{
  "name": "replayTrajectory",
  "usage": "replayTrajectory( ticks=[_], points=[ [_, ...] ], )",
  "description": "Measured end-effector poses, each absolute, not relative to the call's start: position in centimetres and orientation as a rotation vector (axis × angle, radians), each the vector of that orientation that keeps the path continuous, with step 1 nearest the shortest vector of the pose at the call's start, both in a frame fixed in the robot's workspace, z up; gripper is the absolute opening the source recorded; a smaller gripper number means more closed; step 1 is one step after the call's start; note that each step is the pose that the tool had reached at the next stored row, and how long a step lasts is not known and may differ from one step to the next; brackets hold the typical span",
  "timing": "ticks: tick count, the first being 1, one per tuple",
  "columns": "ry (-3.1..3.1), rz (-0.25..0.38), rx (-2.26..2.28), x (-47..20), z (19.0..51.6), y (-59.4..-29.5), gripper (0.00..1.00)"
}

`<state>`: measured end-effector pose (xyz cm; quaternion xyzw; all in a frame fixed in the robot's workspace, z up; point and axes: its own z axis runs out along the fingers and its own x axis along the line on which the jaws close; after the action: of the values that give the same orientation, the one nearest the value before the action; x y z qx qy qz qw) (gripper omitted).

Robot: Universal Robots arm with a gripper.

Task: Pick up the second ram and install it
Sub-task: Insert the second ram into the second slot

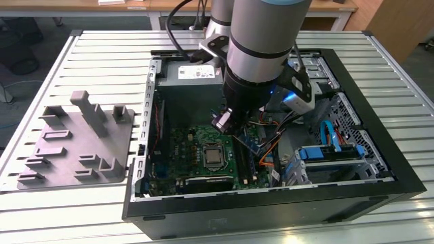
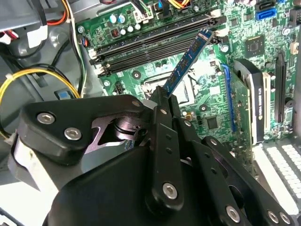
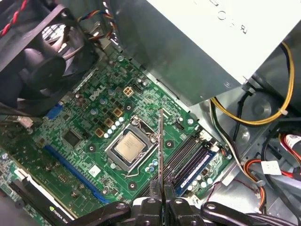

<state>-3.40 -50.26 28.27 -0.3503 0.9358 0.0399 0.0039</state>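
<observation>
Gripper [image 3: 162, 203] inside open computer case [image 1: 379, 173], fingers clamped shut on second ram [image 3: 161, 150]. Stick held edge-on above motherboard [image 3: 89, 136], between CPU socket [image 3: 128, 147] and memory slots [image 3: 188, 157]. In second wrist view, stick tilted, far end over slots. Gray slotted tray [image 1: 74, 147] on table [image 1: 101, 51], exterior view's left of case.

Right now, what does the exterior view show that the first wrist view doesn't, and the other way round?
Exterior view: the gray tray on the slatted table, and the robot arm. First wrist view: the black fan and yellow cables. Both: the green motherboard, its processor, and the second ram pinched in the gripper.
</observation>
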Motion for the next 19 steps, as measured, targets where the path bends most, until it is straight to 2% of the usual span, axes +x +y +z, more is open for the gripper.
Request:
replayTrajectory(
  ticks=[19],
  points=[
    [3.014,0.123,-0.823,-3.4,28.23,-50.26,0.14]
  ],
)
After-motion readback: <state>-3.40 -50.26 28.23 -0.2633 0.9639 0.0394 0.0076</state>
